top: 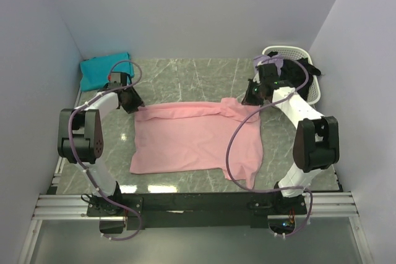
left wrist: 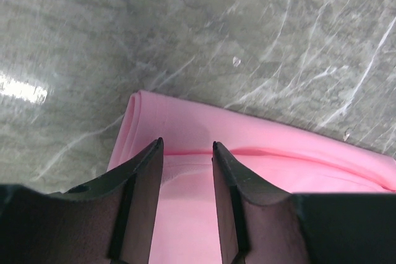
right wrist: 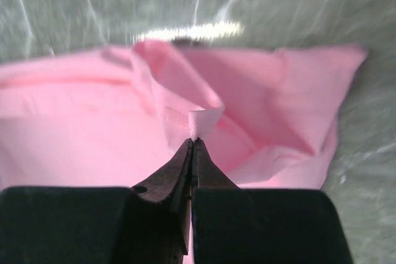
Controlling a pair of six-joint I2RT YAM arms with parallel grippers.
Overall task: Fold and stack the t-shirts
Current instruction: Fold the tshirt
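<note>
At worktop (top: 185, 78) centre: one pink t-shirt (top: 192, 140), lying spread, its far edge doubled over toward the near side, right sleeve bunched. Far-left corner: one teal t-shirt (top: 104, 71), folded, well apart from the pink. Far-right corner: one white basket (top: 312, 91) holding black cloth (top: 303, 69) and lavender cloth (top: 272, 60). End effectors, two: left end effector (left wrist: 187, 145), fingers apart at the pink shirt's far-left corner; right end effector (right wrist: 193, 141), clamped on a pinch of pink cloth at the far-right corner.

2 black-and-white arms (top: 102, 99), purple cables (top: 228, 148)
</note>
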